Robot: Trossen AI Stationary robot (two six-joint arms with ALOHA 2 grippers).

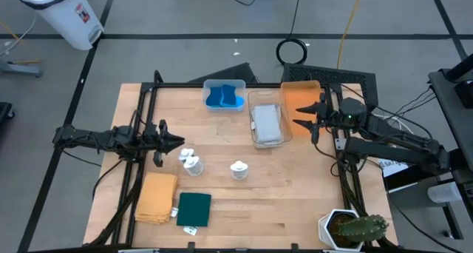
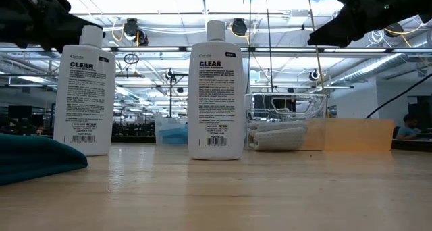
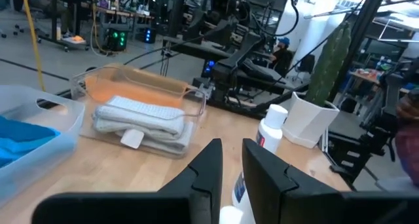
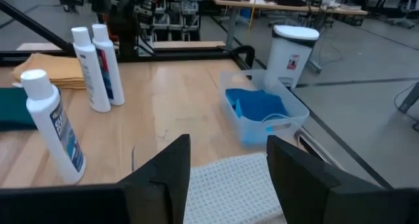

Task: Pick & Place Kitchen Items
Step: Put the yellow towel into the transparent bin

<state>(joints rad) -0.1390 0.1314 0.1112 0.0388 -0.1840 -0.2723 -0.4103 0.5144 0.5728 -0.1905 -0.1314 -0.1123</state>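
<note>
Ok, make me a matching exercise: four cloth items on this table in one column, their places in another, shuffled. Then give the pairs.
Things:
1. blue cloth pieces
2. grey folded cloth
3. mustard-yellow cloth
4. dark green cloth

Places:
A. bare table, nearest the left edge
B. clear bin beside the orange tray
C. bare table, just right of the yellow one
D. bin at the table's far edge

Pairs: 1-D, 2-B, 3-A, 4-C
</note>
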